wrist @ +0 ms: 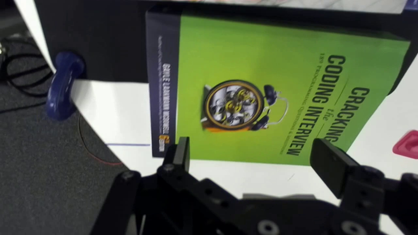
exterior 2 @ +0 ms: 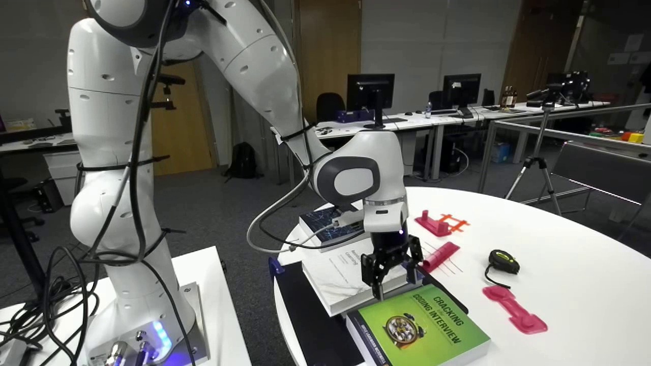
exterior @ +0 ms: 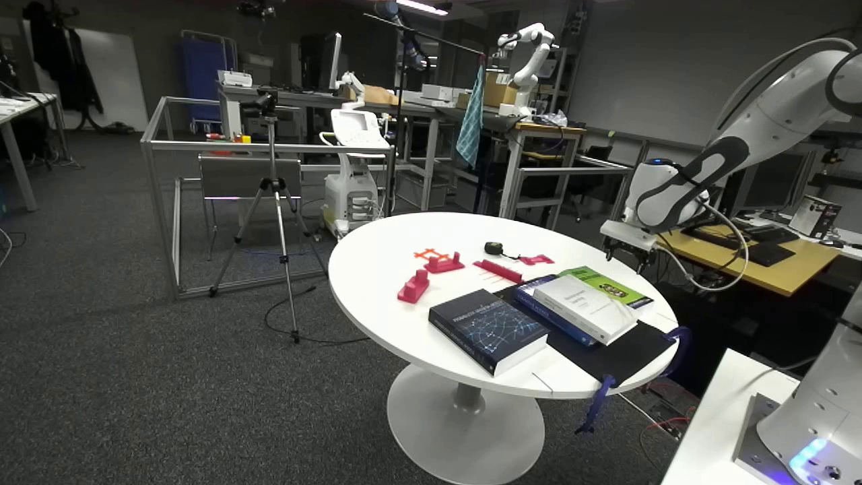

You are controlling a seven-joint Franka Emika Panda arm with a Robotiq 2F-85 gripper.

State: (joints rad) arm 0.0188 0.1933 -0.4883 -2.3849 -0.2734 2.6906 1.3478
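My gripper is open and empty, held in the air above the round table in both exterior views (exterior: 625, 261) (exterior 2: 394, 285). In the wrist view its two fingers (wrist: 250, 147) stand wide apart over the near edge of a green book. This green book (wrist: 245, 58) lies flat, its cover up, and also shows in both exterior views (exterior: 609, 286) (exterior 2: 432, 325). Beside it a white book (exterior: 586, 306) (exterior 2: 341, 274) lies on a blue book (exterior: 553, 322). Under these books is a flat black sheet (exterior: 623, 357) (wrist: 98, 39) with blue loops (wrist: 62, 91).
A thick dark book (exterior: 488, 327) (exterior 2: 320, 223) lies beside the stack. A black tape measure (exterior: 493, 248) (exterior 2: 503, 261), several pink parts (exterior: 414, 288) (exterior 2: 516, 310) and an orange lattice (exterior: 431, 254) lie on the white round table (exterior: 377, 249). A cable (exterior 2: 254, 223) loops from the wrist.
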